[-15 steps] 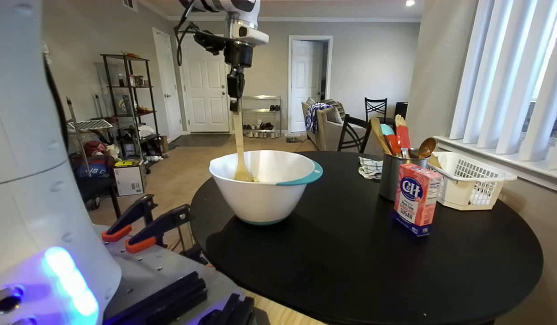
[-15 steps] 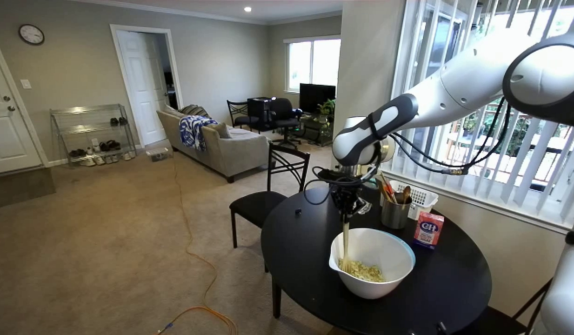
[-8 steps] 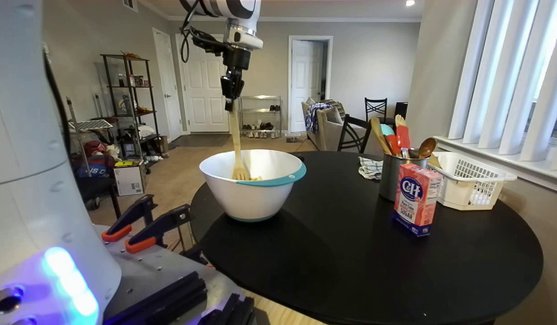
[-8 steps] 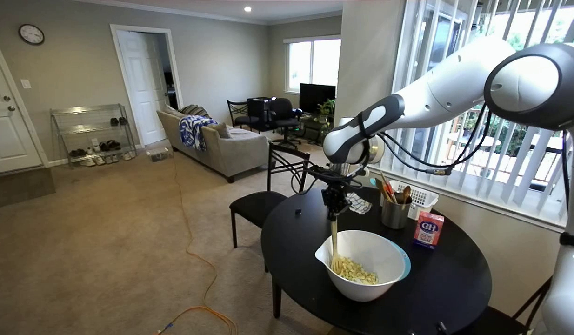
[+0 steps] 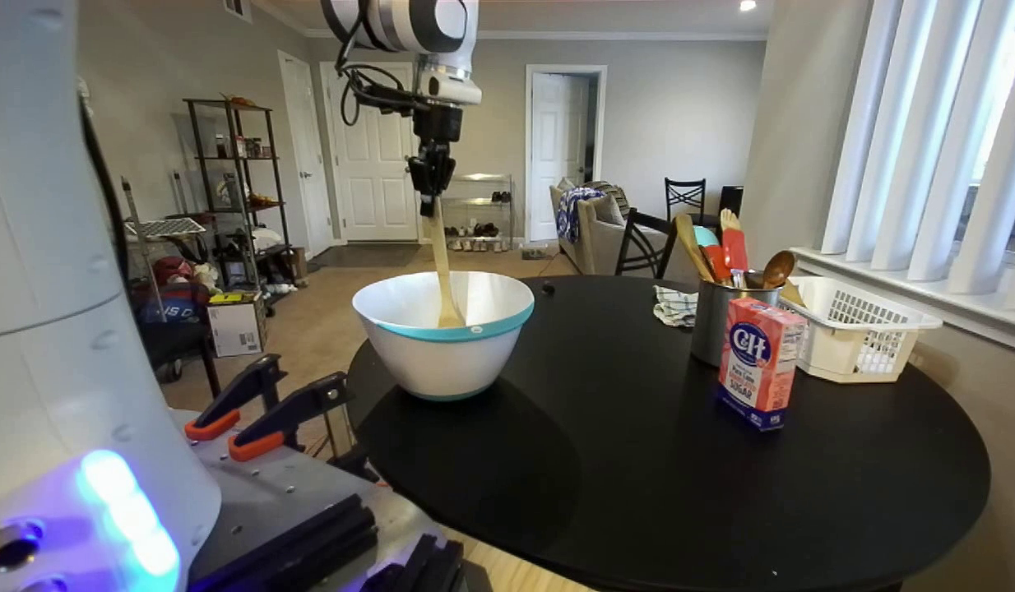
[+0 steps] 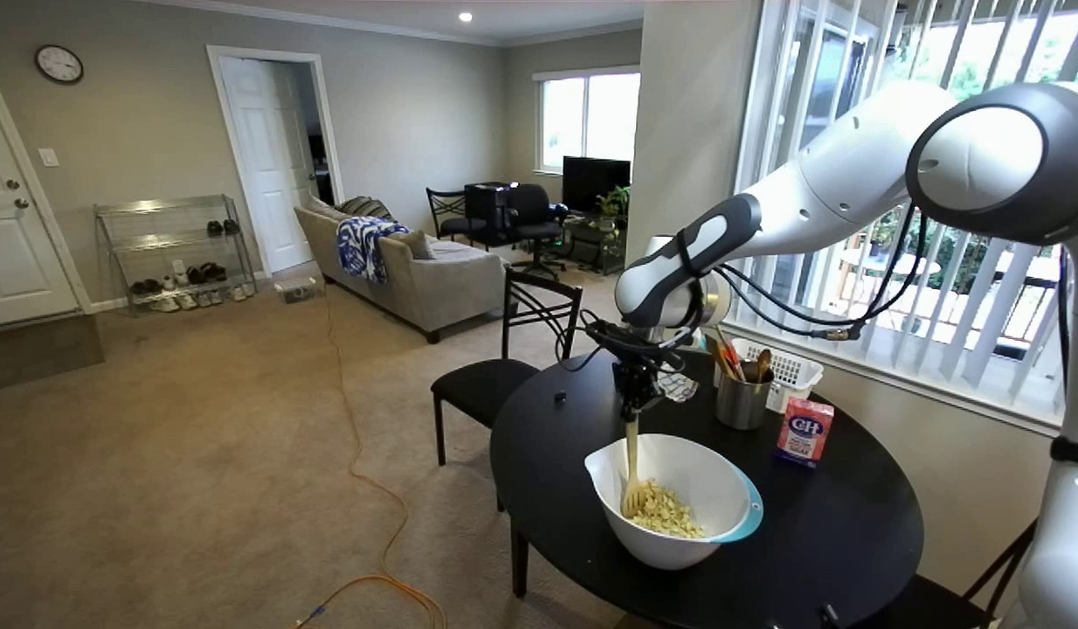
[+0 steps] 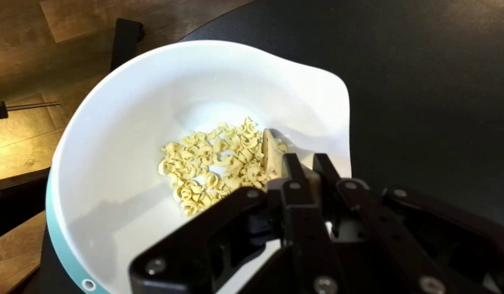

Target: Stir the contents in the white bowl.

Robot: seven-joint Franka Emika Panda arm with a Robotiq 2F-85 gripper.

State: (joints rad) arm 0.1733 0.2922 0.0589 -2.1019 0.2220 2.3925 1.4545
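Observation:
The white bowl (image 5: pixel 442 362) with a teal rim stands on the black round table, near its edge by the robot base; it also shows in an exterior view (image 6: pixel 670 549) and the wrist view (image 7: pixel 113 110). Curled yellow pasta (image 7: pixel 211 163) covers part of its floor and shows in an exterior view (image 6: pixel 666 514). My gripper (image 5: pixel 431 207) is above the bowl, shut on the handle of a wooden spatula (image 5: pixel 442 263). The spatula (image 6: pixel 632 463) is slightly tilted, its slotted head down in the bowl against the pasta, near the spout side. The fingers (image 7: pixel 308 163) hide part of the handle.
A red sugar carton (image 5: pixel 761 362), a metal utensil can (image 5: pixel 709 329), a white slatted basket (image 5: pixel 861 337) and a checked cloth (image 5: pixel 676 306) stand on the table's far side. Black clamps (image 5: pixel 285 411) are at the robot base. A chair (image 6: pixel 495 384) is beside the table.
The bowl has slid left and turned, its teal handle swinging round, in both exterior views. The gripper, still holding the spatula, moved left, then slightly back right and lower.

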